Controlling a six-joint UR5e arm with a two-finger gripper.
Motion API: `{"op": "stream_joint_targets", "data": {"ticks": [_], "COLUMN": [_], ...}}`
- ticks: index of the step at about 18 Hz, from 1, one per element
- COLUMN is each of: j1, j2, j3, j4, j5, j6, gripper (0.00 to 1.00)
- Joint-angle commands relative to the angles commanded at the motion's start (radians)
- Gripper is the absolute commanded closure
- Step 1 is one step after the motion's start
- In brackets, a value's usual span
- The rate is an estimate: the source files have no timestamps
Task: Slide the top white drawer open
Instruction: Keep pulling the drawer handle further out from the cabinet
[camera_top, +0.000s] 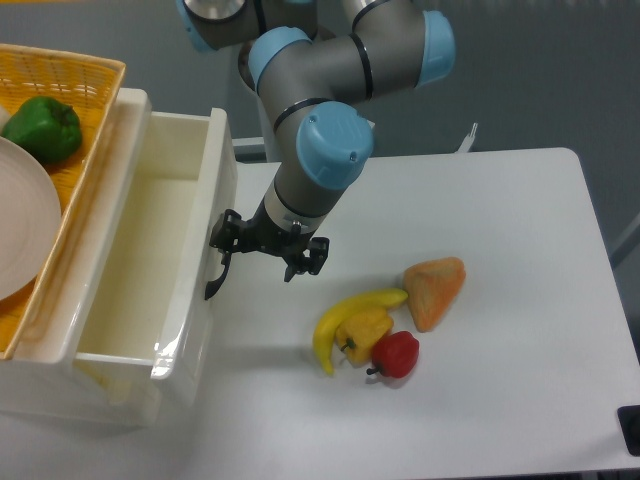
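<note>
at the left edge of the worktop (500, 300), the top white drawer (150, 260) stands pulled well out, its bare inside showing, so the opening looks mostly done; perhaps only release remains. its long axis runs near to far, front facing right. the pincer (268, 250) sits at the black handle (216, 275), fingers spread, apparently gripping nothing.

A yellow banana (345, 317) is lying on the white counter (500, 260), touching a yellow pepper (365, 331). A red pepper (396, 354) is sitting just beside that, an orange wedge (435, 290) near the banana's tip. Far from the banana, a wicker basket (70, 80) is holding a green pepper (42, 129) and a white plate (22, 225).
</note>
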Motion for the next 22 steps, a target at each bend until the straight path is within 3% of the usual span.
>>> {"op": "stream_joint_targets", "data": {"ticks": [22], "j1": [-0.011], "j2": [-0.012], "j3": [-0.002], "j4": [-0.002], "j5": [0.063], "j6": [0.028], "gripper": [0.00]}}
